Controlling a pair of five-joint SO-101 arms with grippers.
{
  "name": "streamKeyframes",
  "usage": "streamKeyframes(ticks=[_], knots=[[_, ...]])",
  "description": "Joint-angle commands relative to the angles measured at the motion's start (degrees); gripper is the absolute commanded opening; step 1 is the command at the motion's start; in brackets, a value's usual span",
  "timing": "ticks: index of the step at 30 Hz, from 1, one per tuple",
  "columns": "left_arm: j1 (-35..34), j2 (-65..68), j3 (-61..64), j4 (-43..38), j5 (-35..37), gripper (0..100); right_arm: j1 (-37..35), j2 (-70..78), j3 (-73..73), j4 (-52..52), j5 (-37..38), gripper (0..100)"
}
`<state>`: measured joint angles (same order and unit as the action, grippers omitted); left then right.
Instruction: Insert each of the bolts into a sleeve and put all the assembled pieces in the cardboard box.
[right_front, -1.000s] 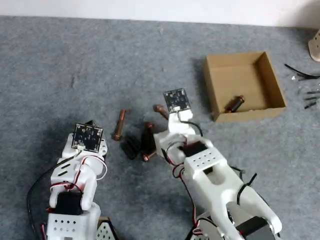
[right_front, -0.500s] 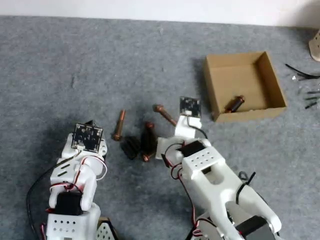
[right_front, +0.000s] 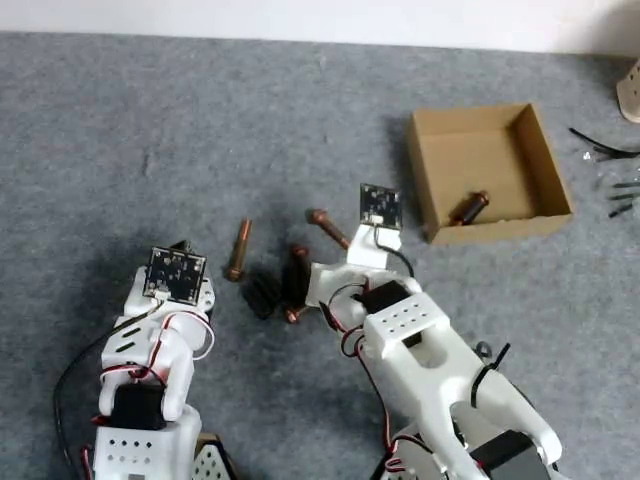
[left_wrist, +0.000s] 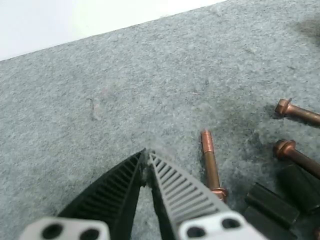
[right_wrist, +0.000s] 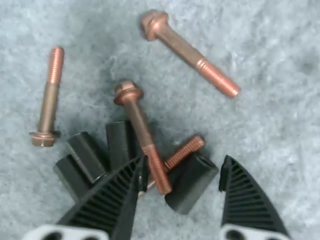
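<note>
1. The left gripper sits at nine o'clock on the grey table. Its jaws are clenched on nothing. It is likely parked there to keep clear of the parts.
2. A lone bolt lies just beside that gripper, toward two o'clock of it. Its head points toward the arms and it touches no sleeve, so it looks not yet assembled.
3. The black sleeves lie heaped near the table's centre. One bolt is draped across them. A shorter threaded bolt pokes out beside one sleeve. Whether it is seated inside that sleeve cannot be told.
4. The right gripper hangs over the heap's three o'clock edge. Its jaws are released and straddle that sleeve and the two crossed bolts. This looks like lining up for a pick. Because the pieces overlap, closing here could catch more than one.
5. A slanted bolt lies apart at twelve o'clock of the heap, bare.
6. The cardboard box stands at two o'clock, open side up. One assembled piece rests inside near its front wall, so the task appears only partly done.
</note>
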<state>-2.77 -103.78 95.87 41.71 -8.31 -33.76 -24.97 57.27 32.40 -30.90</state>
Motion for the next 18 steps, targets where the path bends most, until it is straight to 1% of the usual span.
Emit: streamKeyframes(ticks=[1,13,18], knots=[[-0.3,-0.7,0.5,-1.7,0.0,1,-0.6,0.1,-1.9,-1.3,-0.7,21.0],[-0.3,-0.7,0.6,-1.7,-0.1,1,-0.7,0.5,-0.4,-1.5,-0.8,21.0],[-0.4,-0.7,0.6,-1.7,-0.1,1,-0.7,8.2,-0.8,-1.5,-0.8,21.0]])
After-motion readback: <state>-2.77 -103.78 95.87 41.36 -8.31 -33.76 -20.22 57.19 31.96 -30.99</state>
